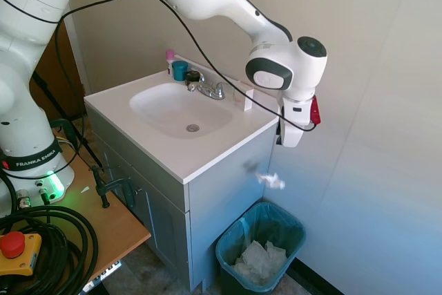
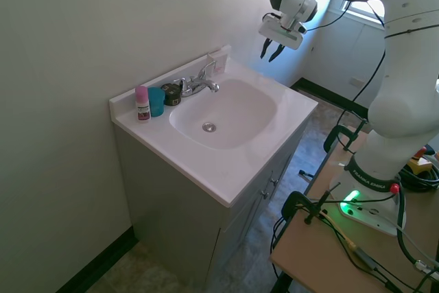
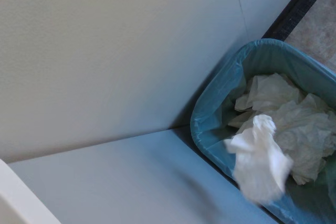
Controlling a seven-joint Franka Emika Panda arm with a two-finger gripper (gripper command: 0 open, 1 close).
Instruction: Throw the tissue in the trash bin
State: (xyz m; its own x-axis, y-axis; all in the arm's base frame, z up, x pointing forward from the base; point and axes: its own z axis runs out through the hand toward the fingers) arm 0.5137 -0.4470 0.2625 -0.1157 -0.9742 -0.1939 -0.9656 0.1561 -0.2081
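The room is a small bathroom with plain pale walls and a dark baseboard along the floor. A grey-blue vanity cabinet [image 1: 221, 191] stands against the wall, and its top is a white counter [image 1: 207, 153] with an oval sink basin [image 2: 226, 111] sunk into it; the basin has a round metal drain in the middle. Behind the basin sits a chrome faucet [image 2: 199, 81], and beside it, near the back edge of the counter, stand a teal cup [image 2: 156, 101], a small bottle with a pink cap [image 2: 142, 103] and a dark round jar [image 2: 171, 94], all close together. The floor is a mottled grey-brown material. The white arm reaches over the far end of the counter, and the gripper [image 2: 271, 51] hangs past the counter's edge, pointing down; in the second exterior view its two dark fingers stand apart with nothing between them. The tissue [image 1: 271, 181] is in the air below the gripper, just beside the side panel of the cabinet and above the trash bin [image 1: 228, 253], touching neither. In the wrist view the tissue [image 3: 260, 163] looks blurred and shows in front of the bin's opening. The trash bin is teal-green with a clear bag over its rim, and it stands on the floor in the corner between the cabinet side and the wall. Inside it lies a heap of crumpled white tissues [image 1: 261, 259].
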